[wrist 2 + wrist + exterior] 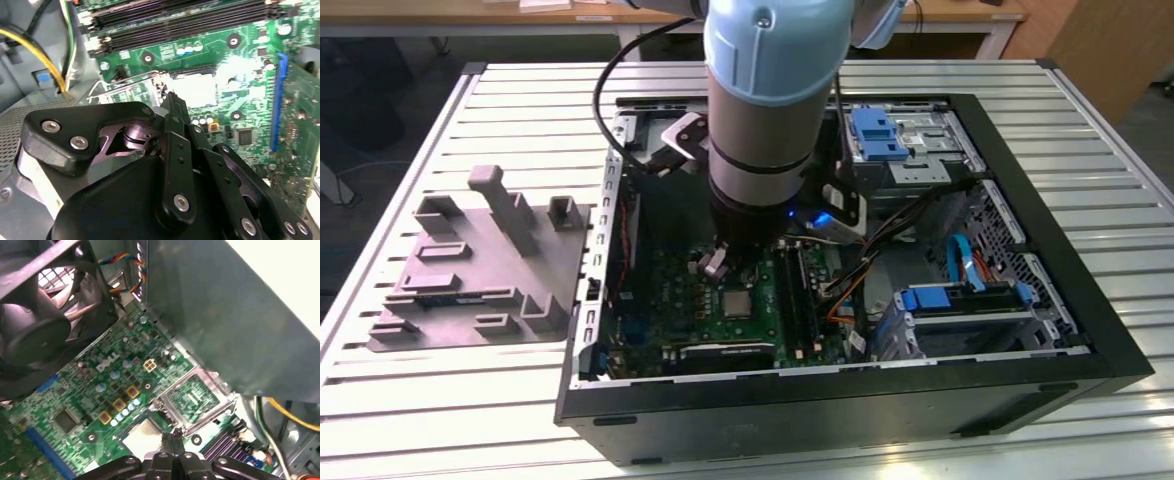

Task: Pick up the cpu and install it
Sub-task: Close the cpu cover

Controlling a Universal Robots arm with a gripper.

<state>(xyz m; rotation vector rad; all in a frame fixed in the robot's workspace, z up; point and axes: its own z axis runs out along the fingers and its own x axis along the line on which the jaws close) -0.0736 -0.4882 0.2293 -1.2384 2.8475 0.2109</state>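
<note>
a pale worktop (pixel 440 400) of long ribbed slats runs across the exterior view, its grooves going from side to side. two things lie directly on it. toward the exterior view's right, taking up most of the surface, an open black computer case (pixel 854 400) lies flat on its side with its inside facing up. just beside it, on the exterior view's left, sits a flat grey holder plate (pixel 474 285) with upright blocks and posts standing on it; its edge looks to be touching or almost touching the case wall. bare slats show around both.
</note>
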